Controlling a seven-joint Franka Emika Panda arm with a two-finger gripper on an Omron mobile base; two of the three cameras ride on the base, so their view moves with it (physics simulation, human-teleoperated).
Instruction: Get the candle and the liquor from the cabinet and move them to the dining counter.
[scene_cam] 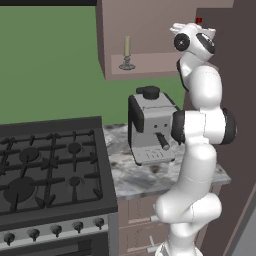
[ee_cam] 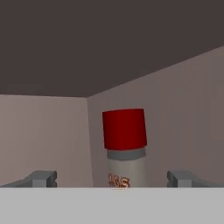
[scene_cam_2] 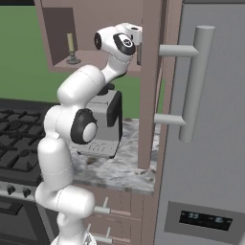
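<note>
In the hand view, the end effector [ee_cam: 112,178] is seen spread wide, its two grey fingertips [ee_cam: 43,178] standing well apart at either side of the liquor [ee_cam: 124,148], with nothing pinched or touched between them. The bottle is framed between the tips but lies a little beyond them — its red cap and pale neck are shown upright against the back corner of the cabinet [scene_cam: 150,30], inside its right end. It is judged to be light, stiff and fragile glass, probably slippery; hold would best be taken on the neck just below the cap or lower on the body, since a grip on the cap alone could let it tip. Below the cabinet, a coffee machine [scene_cam: 150,125] is set on the small marbled surface [scene_cam: 130,175] beside the stove [scene_cam: 50,170], so a dropped bottle could strike it. Farther to the left on the cabinet floor, well apart from the bottle, the candle [scene_cam: 127,52] is left standing upright in its grey candlestick — thin, brittle and top-heavy, best gripped low, at the holder.
</note>
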